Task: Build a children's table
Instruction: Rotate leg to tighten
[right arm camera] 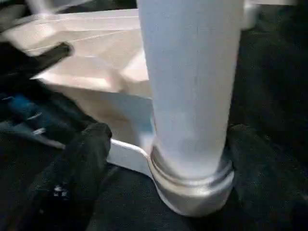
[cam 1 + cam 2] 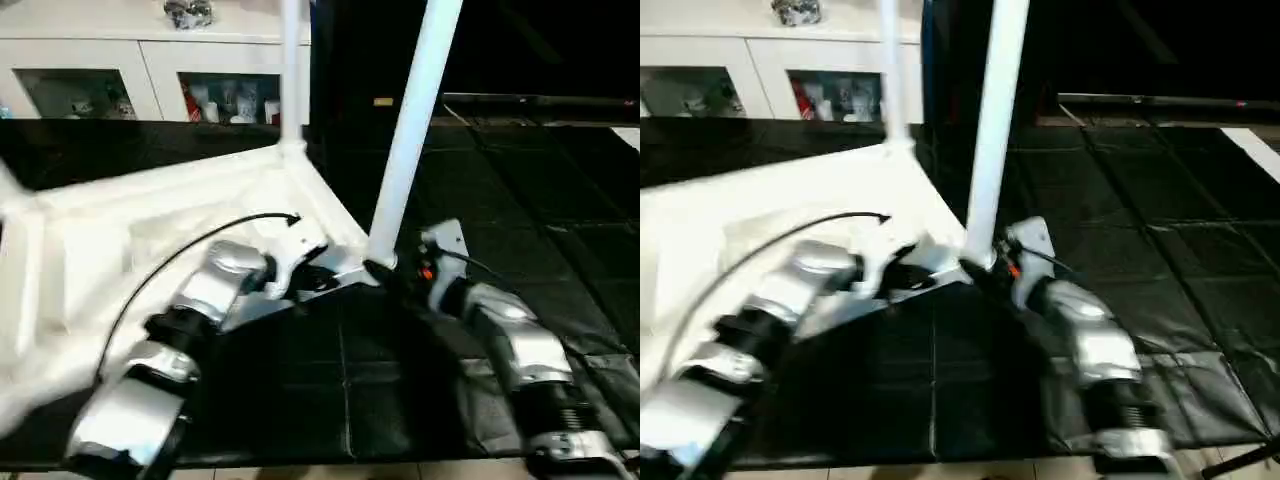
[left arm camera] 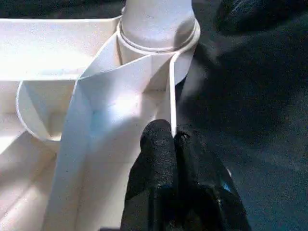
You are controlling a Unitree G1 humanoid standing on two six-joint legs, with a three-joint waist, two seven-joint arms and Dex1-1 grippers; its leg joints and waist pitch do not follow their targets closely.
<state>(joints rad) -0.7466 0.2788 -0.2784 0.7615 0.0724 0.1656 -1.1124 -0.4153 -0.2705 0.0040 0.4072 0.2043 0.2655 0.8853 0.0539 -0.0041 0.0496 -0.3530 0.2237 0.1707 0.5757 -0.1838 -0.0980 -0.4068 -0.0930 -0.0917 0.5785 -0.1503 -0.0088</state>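
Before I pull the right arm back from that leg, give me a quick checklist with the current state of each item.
1. Near leg seated in corner socket: ok, though depth cannot tell.
2. Right hand open around the leg: ok, fingers apart either side.
3. Left hand pinching the tabletop rim: ok, shut on it.
4. Far leg standing: ok.
5. Near leg upright: ok, it stands straight.
6. Remaining sockets filled: cannot tell.
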